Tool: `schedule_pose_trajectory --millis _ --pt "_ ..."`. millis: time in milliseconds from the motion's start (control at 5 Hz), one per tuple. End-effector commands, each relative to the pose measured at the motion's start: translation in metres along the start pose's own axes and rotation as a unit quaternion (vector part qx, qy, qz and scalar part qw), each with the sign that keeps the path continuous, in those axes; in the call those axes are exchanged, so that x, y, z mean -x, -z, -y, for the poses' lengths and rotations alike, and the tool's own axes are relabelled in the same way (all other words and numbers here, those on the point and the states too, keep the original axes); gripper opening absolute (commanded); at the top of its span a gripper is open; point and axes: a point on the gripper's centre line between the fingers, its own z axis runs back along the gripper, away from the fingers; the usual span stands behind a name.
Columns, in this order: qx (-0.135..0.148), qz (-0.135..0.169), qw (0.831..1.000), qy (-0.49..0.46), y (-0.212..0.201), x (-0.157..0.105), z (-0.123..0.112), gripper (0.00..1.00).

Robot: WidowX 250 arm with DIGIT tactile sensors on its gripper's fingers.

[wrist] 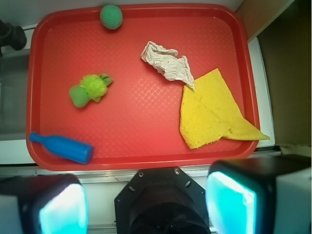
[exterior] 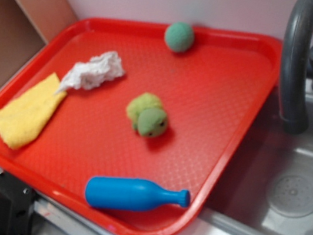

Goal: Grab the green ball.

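The green ball point(exterior: 179, 36) point(wrist: 111, 16), teal and fuzzy, rests at the far edge of the red tray point(exterior: 222, 83) point(wrist: 141, 141). My gripper point(wrist: 146, 204) does not appear in the exterior view. In the wrist view it hangs high above the tray's near edge, far from the ball. Its two fingers point(wrist: 229, 204) with cyan pads stand wide apart with nothing between them, so it is open.
On the tray also lie a lime-green plush turtle point(exterior: 147, 116) point(wrist: 88, 89), a blue bottle point(exterior: 134, 194) point(wrist: 62, 147), crumpled white paper point(exterior: 92, 71) point(wrist: 168, 64) and a yellow cloth point(exterior: 22, 113) point(wrist: 212, 111). A sink with a dark faucet point(exterior: 298, 53) adjoins the tray.
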Motion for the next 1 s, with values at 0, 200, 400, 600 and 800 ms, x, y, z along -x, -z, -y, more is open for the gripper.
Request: schedule_pose_trajectory --millis 0,200,400,600,800 --pt "0.0 0.0 1.0 0.0 0.0 0.0 0.0 1.0" --pt "0.017 0.118 0.993 0.008 0.005 -0.016 -0.004 1.0" --pt "-0.014 0.155 0.988 0.005 0.016 -0.039 -0.01 1.0" --pt "-0.027 0.19 0.981 -0.006 0.032 -0.062 -0.009 1.0" --pt "-0.044 0.208 0.977 -0.015 0.056 -0.093 -0.004 1.0"
